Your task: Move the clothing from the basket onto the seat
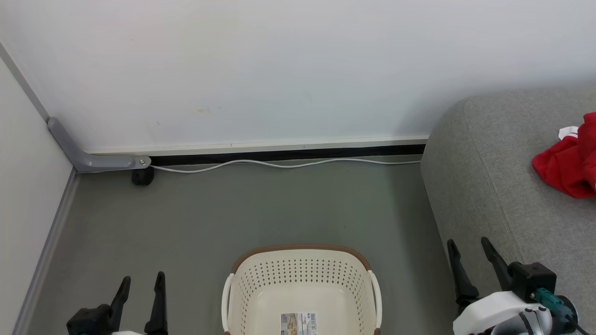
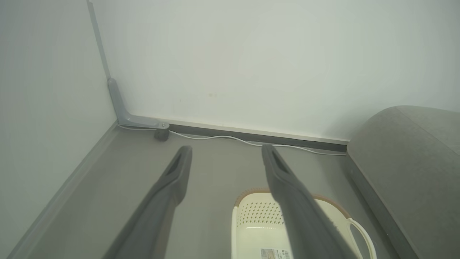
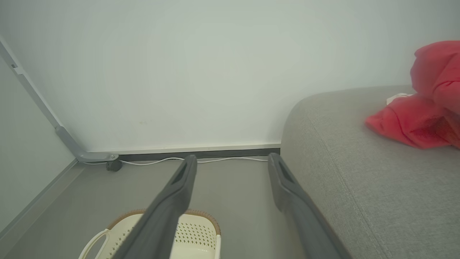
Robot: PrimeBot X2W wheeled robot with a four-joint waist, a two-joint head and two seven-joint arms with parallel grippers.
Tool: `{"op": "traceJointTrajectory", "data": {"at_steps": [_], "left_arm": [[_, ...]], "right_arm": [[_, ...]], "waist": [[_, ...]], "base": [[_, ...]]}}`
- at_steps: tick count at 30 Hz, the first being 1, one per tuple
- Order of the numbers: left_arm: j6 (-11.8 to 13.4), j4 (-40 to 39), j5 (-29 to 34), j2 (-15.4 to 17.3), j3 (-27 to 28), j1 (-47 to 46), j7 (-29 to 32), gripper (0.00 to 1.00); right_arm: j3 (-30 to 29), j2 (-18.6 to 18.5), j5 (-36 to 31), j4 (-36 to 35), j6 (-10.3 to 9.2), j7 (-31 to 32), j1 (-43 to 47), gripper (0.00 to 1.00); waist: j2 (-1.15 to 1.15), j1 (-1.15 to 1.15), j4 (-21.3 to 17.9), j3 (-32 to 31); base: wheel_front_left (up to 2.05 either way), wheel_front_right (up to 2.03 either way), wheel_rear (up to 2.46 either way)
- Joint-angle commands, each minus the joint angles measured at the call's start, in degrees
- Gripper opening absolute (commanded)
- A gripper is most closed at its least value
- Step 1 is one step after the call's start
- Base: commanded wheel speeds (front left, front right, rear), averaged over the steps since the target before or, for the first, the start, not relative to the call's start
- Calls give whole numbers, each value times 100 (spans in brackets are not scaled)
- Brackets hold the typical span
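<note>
Well, the basket (image 1: 302,272) sits on the grey floor (image 1: 279,209) near the robot, between its two arms, with its brown rim toward the far wall (image 1: 279,70) and a white handle on each side. Its pale perforated walls and its base lie bare to the eye, and the barcode label (image 1: 299,323) on the base is plain to see; the near end of the basket is cut off at the bottom of the head view. The clothing (image 1: 570,167) is on the seat (image 1: 493,186), over at the right: a crumpled bright red heap with a bit of white showing at its far left edge, lying on the sofa's top surface well apart from the basket. The seat itself stands to the right of the basket, its rounded grey end near the far wall. The left gripper (image 1: 143,278) hangs low at the left, beside the basket and apart from it, its two dark fingers spread wide with only air between them. The right gripper (image 1: 468,242) is at the right, in front of the seat's near left edge, its fingers likewise parted wide and gripping nothing. Whether it touches the upholstery I cannot tell. Along the foot of the far wall a white cable (image 1: 279,164) runs across the floor, and in the far left corner a grey bracket (image 1: 88,158) bends from the wall down to the skirting.
</note>
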Motion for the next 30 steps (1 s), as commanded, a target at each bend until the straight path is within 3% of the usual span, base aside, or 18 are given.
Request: {"op": "traceJointTrajectory", "data": {"at_steps": [1,10,11,22,30], "left_arm": [[-38,-164,65,63,128,-131,-35,100],[-40,-226,42,101,-37,-149,-35,100],[-1,-79,7,14,-204,0,0,0],[0,78,-422,-53,-172,-23,144,0],[-3,-9,-936,-49,-168,-59,262,0]], "right_arm": [[101,-31,-19,-142,17,-35,-196,100],[117,-30,24,-143,17,-35,-214,100],[1,2,3,0,0,0,-4,0],[-47,45,441,108,1,129,112,0],[-107,40,964,12,2,256,114,0]], "waist": [[0,0,-2,1],[0,0,-24,7],[0,0,-25,7],[0,13,-23,-5],[0,0,-18,8]], "base": [[0,0,0],[0,0,0],[0,0,0],[0,0,0],[0,0,0]]}}
